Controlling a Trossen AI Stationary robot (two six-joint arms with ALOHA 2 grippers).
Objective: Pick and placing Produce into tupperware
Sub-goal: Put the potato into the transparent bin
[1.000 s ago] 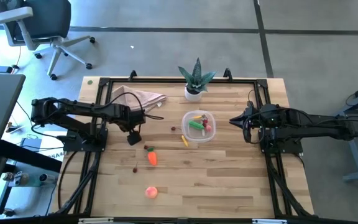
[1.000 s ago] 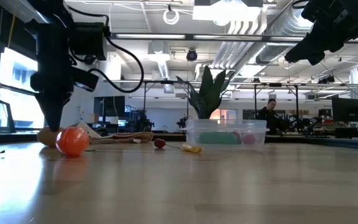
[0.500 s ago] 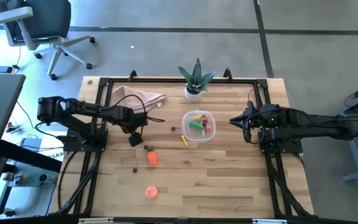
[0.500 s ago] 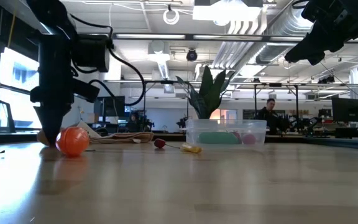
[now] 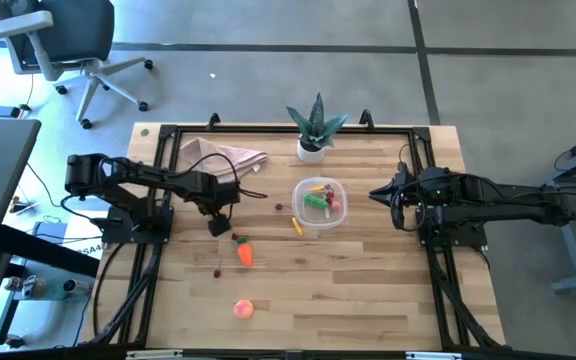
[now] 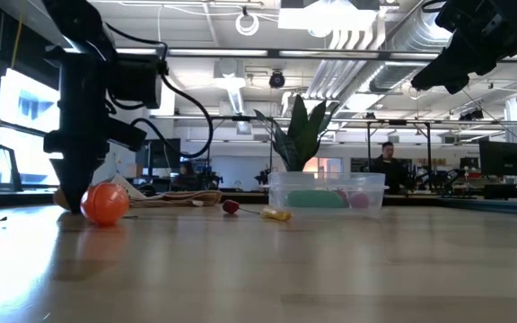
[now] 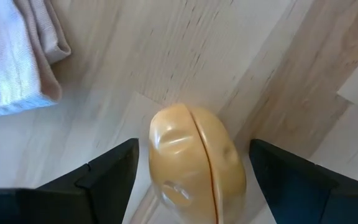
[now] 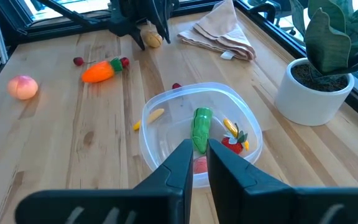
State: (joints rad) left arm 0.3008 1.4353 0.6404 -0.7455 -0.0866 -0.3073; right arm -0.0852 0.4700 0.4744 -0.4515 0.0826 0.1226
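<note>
Left gripper (image 7: pixel 191 180) low over the desk (image 5: pixel 368 290) near its left edge, jaws wide astride a tan potato-like piece (image 7: pixel 194 165), beside a cloth (image 5: pixel 223 158). Right gripper (image 8: pixel 194 163) raised, jaws narrow; tupperware (image 5: pixel 320 203) mid-desk, holding a green pod (image 8: pixel 201 127); carrot (image 5: pixel 245 254) and peach (image 5: pixel 242 309) loose toward the front edge.

Clear tupperware (image 5: pixel 320 202) stood upright near the table's centre, holding a green pod (image 8: pixel 201 128), yellow and red pieces. Outside it lay an orange carrot (image 5: pixel 245 254), a peach (image 5: pixel 243 309), a yellow strip (image 5: pixel 297 226) and a tan potato-like piece (image 7: pixel 194 165).
</note>
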